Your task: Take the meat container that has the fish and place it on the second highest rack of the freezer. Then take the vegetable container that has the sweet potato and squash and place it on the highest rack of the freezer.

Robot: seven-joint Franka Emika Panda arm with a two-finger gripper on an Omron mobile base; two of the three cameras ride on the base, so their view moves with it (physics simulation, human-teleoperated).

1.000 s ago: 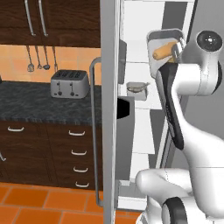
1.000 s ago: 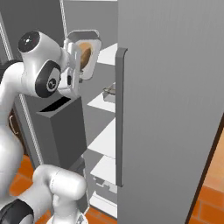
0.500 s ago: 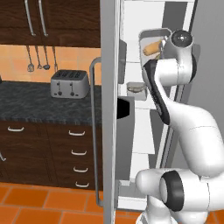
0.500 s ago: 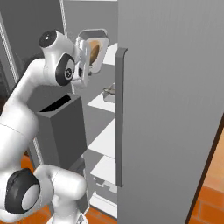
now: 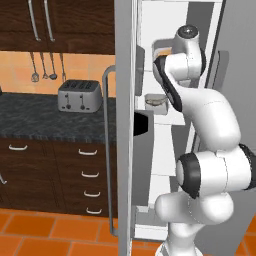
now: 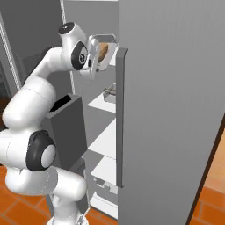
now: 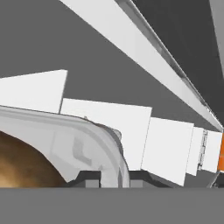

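The white arm [image 5: 210,130] rose in front of the open freezer [image 6: 103,114], between its grey door [image 5: 125,125], which stood open to the left with a long vertical handle [image 5: 106,150], and the wider closed door [image 6: 171,101] on the right. At the upper end of the arm, the gripper [image 6: 94,55] was closed on the rim of the vegetable container [image 6: 104,52], a pale tray that was held about level in the air. Inside it the sweet potato and squash [image 6: 103,52] showed as an orange-brown piece; in the hand view the same brown shape [image 7: 24,164] lay close behind the grey rim of the tray. I could not separate the two vegetables from each other.

The tray was at the height of the highest rack [image 5: 167,52], just at the front of the freezer opening, but whether it touched the shelf could not be seen.

Lower and deeper inside, the meat container [image 5: 156,100] was resting flat on the second highest rack [image 5: 165,112]. The fish in it was too small to recognise. Below it, more white shelves [image 6: 107,140] followed one under the other.

Far to the left, a toaster [image 5: 80,95] stood on the dark counter [image 5: 45,117], with utensils [image 5: 45,67] hanging on the wall above it.
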